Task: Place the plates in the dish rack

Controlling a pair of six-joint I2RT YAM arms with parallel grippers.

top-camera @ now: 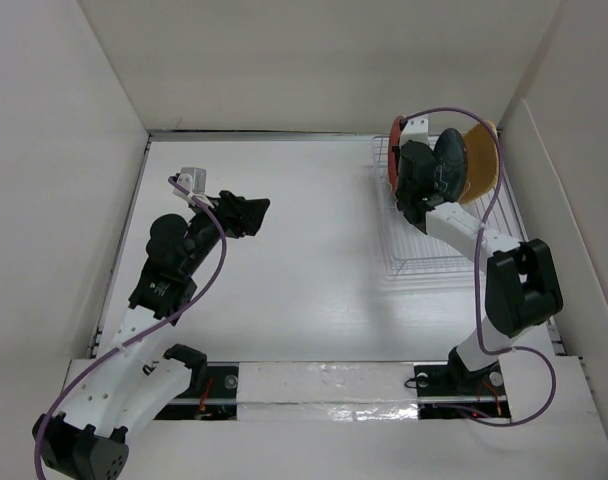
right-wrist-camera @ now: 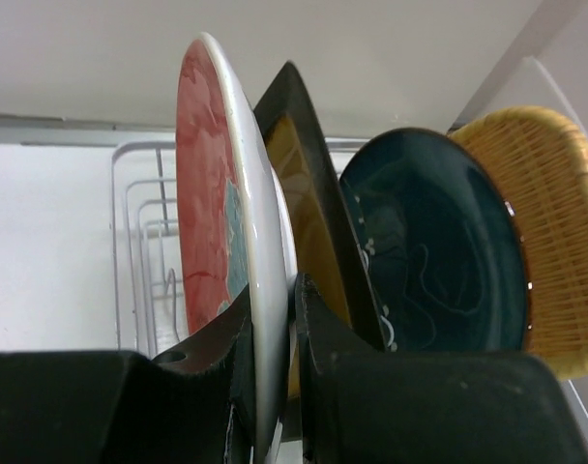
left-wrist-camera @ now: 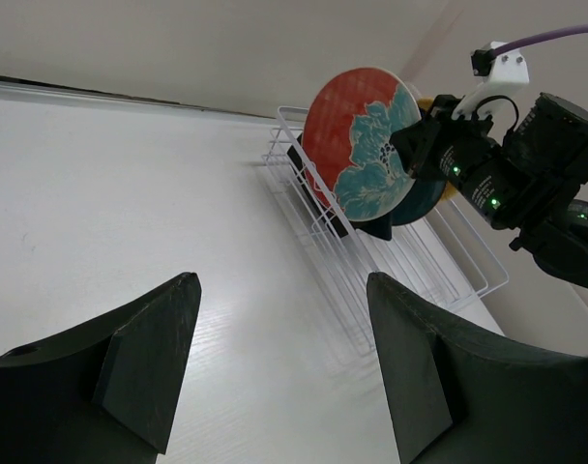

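The red-and-teal patterned plate [right-wrist-camera: 212,193] stands on edge at the far left end of the white wire dish rack [top-camera: 424,265]. My right gripper [right-wrist-camera: 272,290] is shut on its rim, one finger on each face. Behind it in the right wrist view stand the mustard-yellow plate with a black rim [right-wrist-camera: 308,193], the dark teal plate [right-wrist-camera: 439,242] and the tan wicker plate [right-wrist-camera: 555,222], all upright. My left gripper [left-wrist-camera: 284,278] hangs open and empty over bare table, left of the dish rack [left-wrist-camera: 449,271], facing the patterned plate [left-wrist-camera: 357,145].
White walls enclose the table on the left, back and right. The right wall panel [top-camera: 544,200] runs close beside the rack. A purple cable [top-camera: 494,215] loops over the right arm [top-camera: 514,290]. The left arm [top-camera: 169,260] lies across the table's left side.
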